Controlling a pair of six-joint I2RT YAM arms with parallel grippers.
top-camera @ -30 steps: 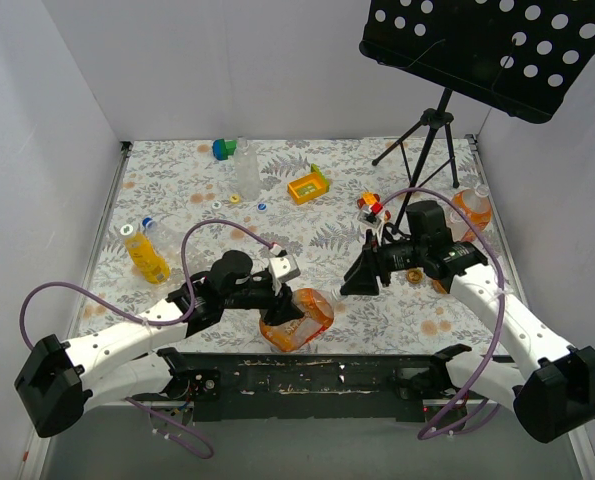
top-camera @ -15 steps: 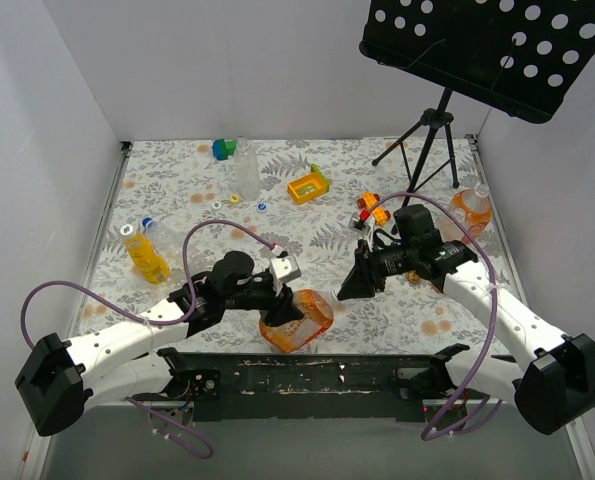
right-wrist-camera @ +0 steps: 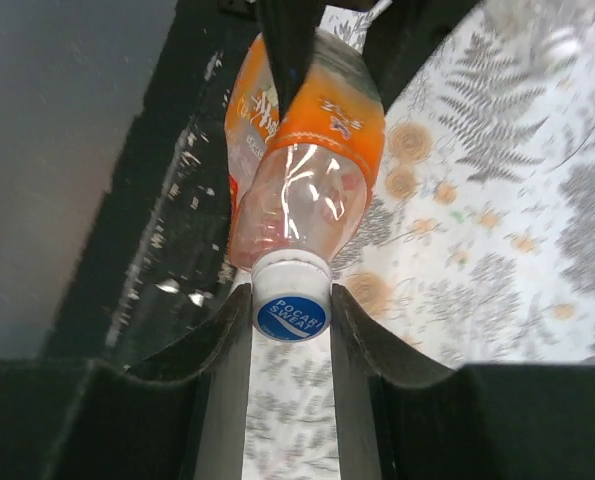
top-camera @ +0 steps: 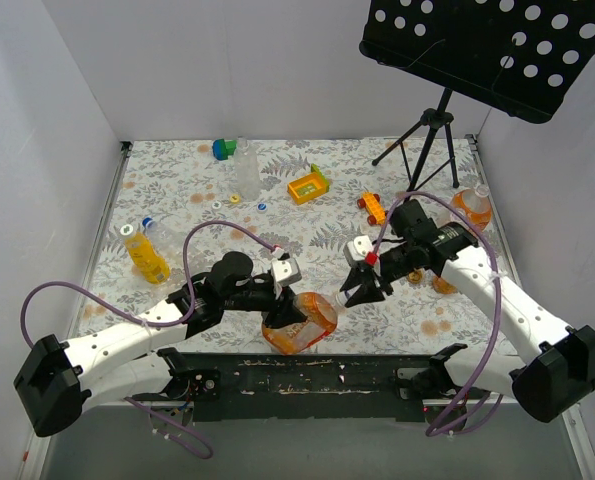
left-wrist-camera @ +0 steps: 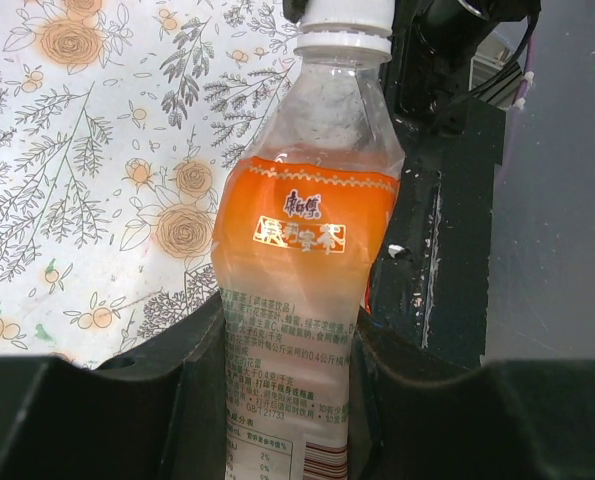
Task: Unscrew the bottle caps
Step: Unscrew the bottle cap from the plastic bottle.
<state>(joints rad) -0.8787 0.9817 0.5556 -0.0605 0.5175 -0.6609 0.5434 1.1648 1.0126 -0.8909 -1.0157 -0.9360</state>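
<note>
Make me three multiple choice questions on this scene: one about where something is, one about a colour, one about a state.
1. Where on the table is the bottle that the left gripper holds?
A. far left corner
B. near edge, between the arms
C. far right corner

2. What colour is the top of the cap on that bottle?
A. blue
B. red
C. yellow

3. What is the right gripper doing?
A. hanging open above the table
B. holding a toy
C. shut on the cap

Answers:
1 B: the top view shows it at the near edge, between the two arms.
2 A: the right wrist view shows a blue disc on the white cap.
3 C: its fingers press both sides of the cap.
</note>
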